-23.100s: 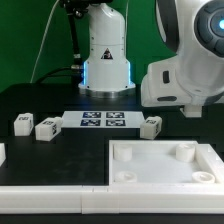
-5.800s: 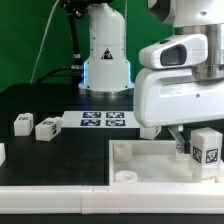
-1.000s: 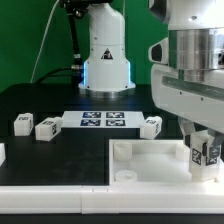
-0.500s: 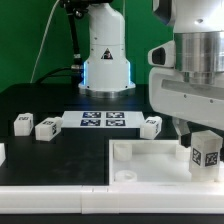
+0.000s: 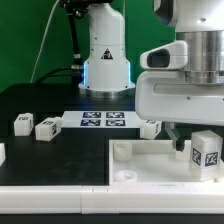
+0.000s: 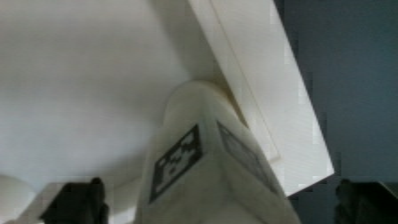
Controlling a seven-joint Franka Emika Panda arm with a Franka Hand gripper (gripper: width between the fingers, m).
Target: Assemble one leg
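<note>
A leg [image 5: 207, 150], a white block with a black-and-white tag, stands upright in the tray-like piece's [image 5: 150, 168] corner socket, at the exterior view's right. My gripper [image 5: 203, 146] hangs over it with one dark finger [image 5: 178, 144] beside the leg. In the wrist view the leg [image 6: 210, 150] rises between my two fingertips, and my gripper [image 6: 222, 203] is open with a gap on each side of the leg. Three more legs lie on the black table: two at the exterior view's left [image 5: 24, 122] [image 5: 47, 127] and one [image 5: 150, 126] behind the tray piece.
The marker board [image 5: 105, 121] lies at mid-table behind the tray piece. The robot's white base [image 5: 105, 55] stands at the back. A white rail [image 5: 50, 195] runs along the front edge.
My wrist has turned over the last second. The fingers that closed on the leg now stand apart from it. The leg stays upright in the socket.
</note>
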